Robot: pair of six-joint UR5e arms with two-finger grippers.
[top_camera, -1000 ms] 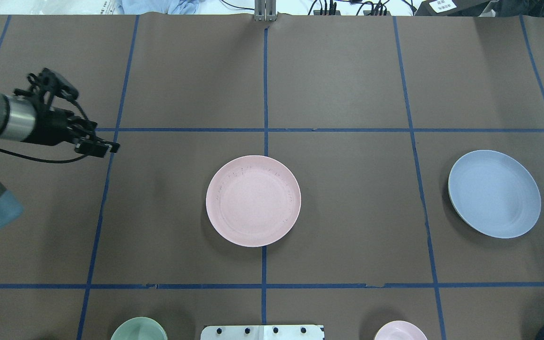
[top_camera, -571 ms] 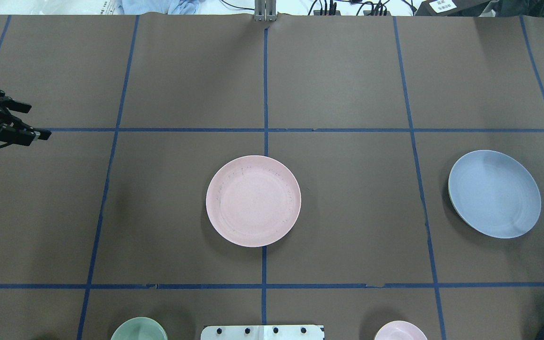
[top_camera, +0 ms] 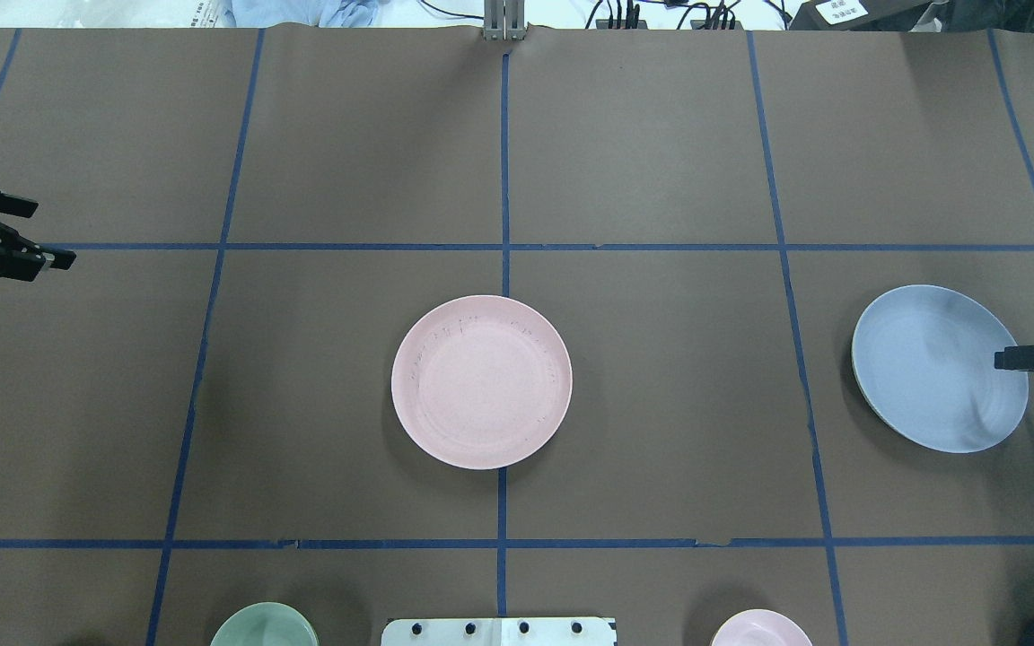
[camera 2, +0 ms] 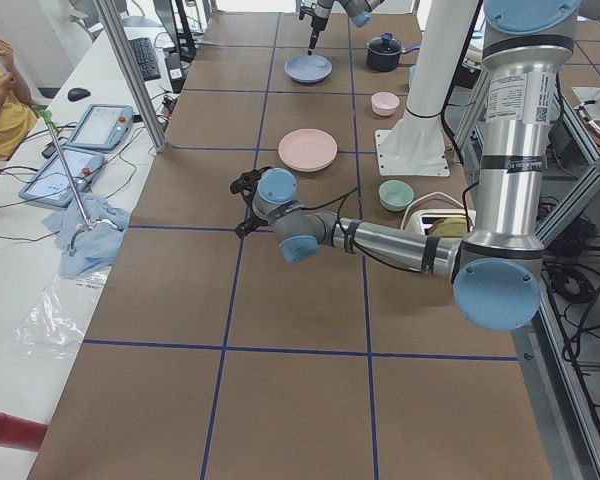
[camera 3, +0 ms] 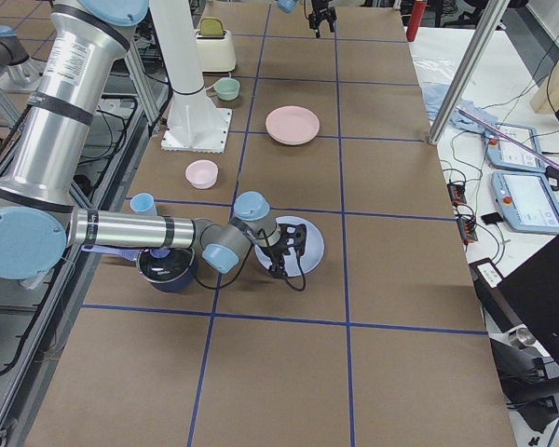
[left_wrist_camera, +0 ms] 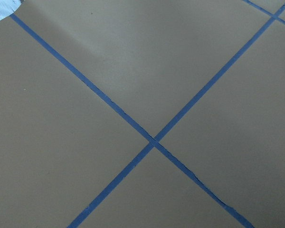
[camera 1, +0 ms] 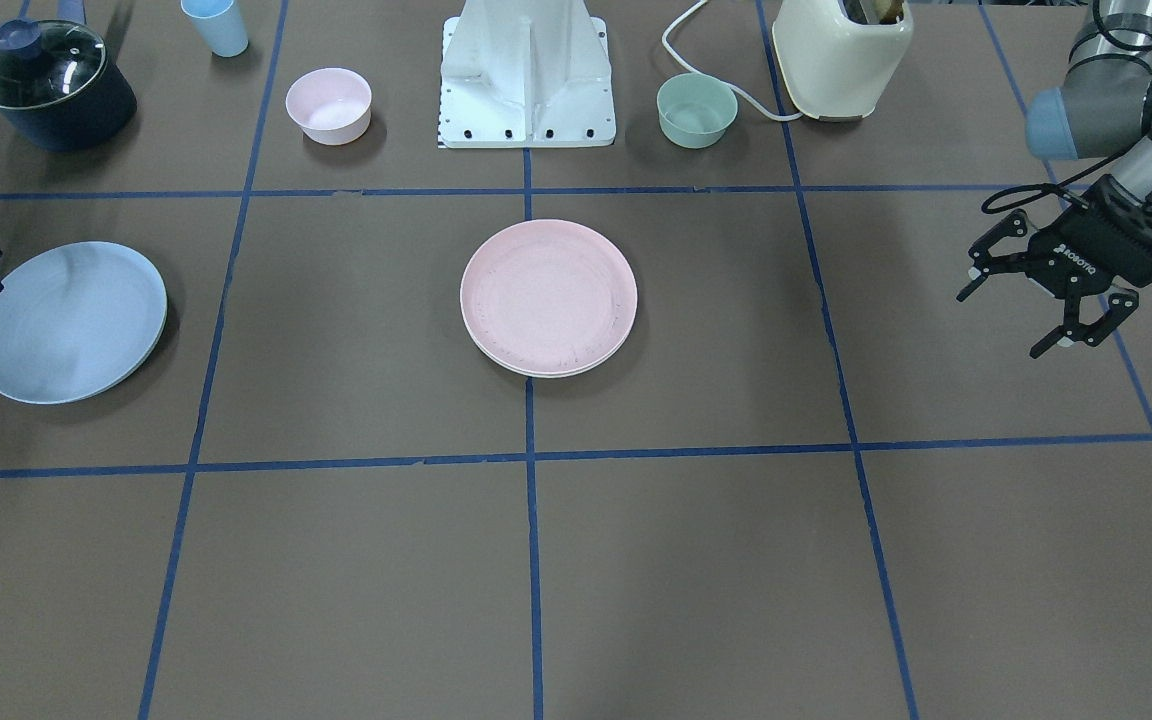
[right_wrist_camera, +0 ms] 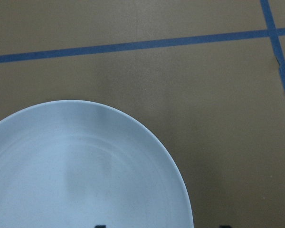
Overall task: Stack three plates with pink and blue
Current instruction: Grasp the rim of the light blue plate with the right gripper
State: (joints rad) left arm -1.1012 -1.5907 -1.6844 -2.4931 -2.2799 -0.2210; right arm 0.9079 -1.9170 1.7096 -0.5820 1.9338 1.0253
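Once apart, fingers seemingly over plate

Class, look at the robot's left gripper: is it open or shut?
Open. In the front-facing view the left gripper has its two fingers spread wide apart, with nothing held between them.

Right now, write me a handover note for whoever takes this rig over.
Left gripper: open, empty, over bare table on the robot's left.
Right gripper: open, at the blue plate's outer edge, not yet gripping.
Pink plate: table centre; a second rim seems to show beneath it.
Done: possibly two pink plates stacked.
Left: grip the blue plate, set it on the pink.
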